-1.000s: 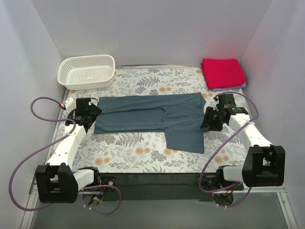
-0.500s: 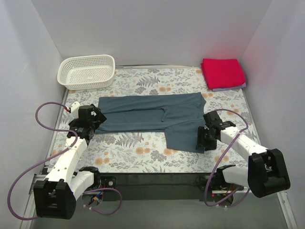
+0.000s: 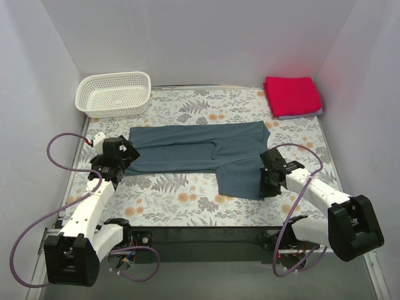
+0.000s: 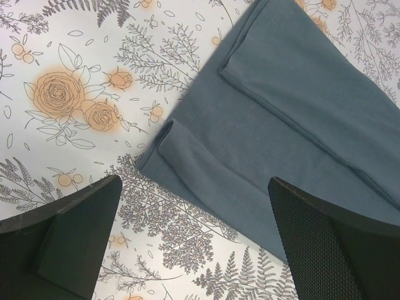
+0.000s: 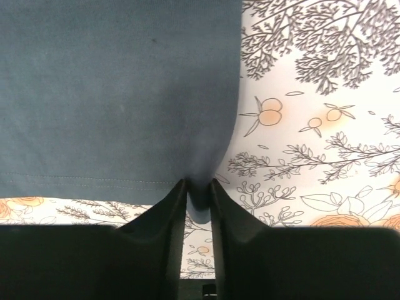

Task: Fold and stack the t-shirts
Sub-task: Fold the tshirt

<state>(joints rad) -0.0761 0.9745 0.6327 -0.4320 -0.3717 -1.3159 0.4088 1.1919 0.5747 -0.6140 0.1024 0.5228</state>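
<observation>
The slate blue-grey t-shirt (image 3: 206, 155) lies partly folded across the middle of the table, with a flap hanging toward the near right. My right gripper (image 3: 265, 185) is shut on that flap's near right corner (image 5: 199, 194); the cloth is pinched between the fingers. My left gripper (image 3: 122, 156) is open above the shirt's left end (image 4: 206, 169), holding nothing. The red t-shirt (image 3: 292, 95) sits folded at the far right on top of the pale lavender t-shirt (image 3: 300, 115), of which only an edge shows.
A white lattice basket (image 3: 114, 93) stands at the far left corner, empty. The floral tablecloth (image 3: 181, 197) covers the table. White walls close in the left, right and back sides. Purple cables loop beside both arms.
The right arm has drawn back toward the near edge along the shirt's right end. The right gripper moved down to the flap's near right corner and closed on it. The left gripper stays open.
</observation>
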